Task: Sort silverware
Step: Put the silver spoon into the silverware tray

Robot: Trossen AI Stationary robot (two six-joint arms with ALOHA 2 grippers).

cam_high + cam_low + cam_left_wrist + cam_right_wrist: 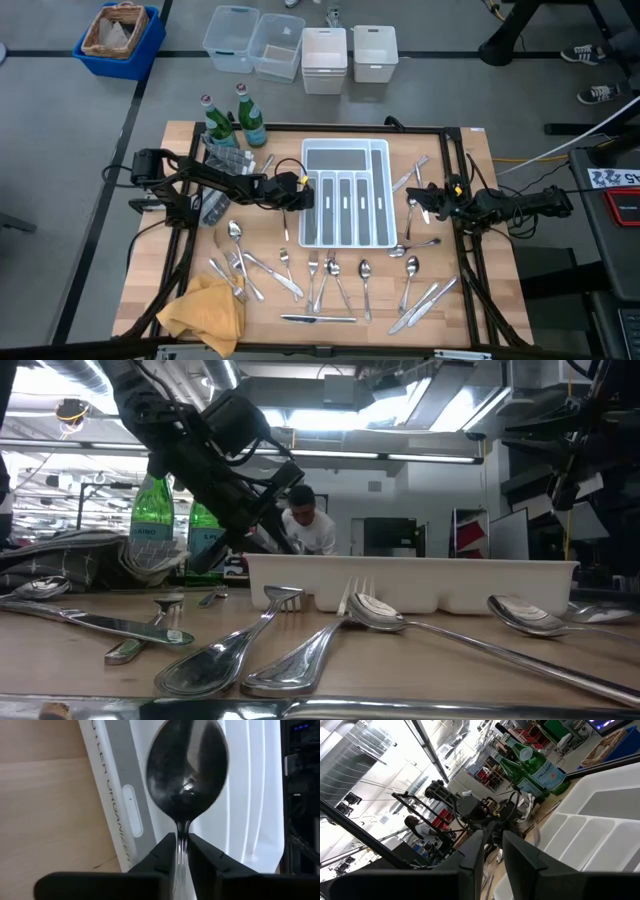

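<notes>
Near the bottom of the high view, loose silverware point(330, 285) is lying spread over the table point(480, 180), below the white tray point(346, 196) and also along its left and right sides. At the centre left, the left gripper point(302, 192) is hovering at the tray's left edge, and in its wrist view its fingers point(162, 852) are standing close together with the handle of a spoon point(186, 767) between them, the bowl pointing out over the tray. At the centre right, the right gripper point(424, 200) is waiting beside the tray with its fingers a little apart and nothing between them, and two green bottles point(236, 118) are standing at the upper left of the table.
</notes>
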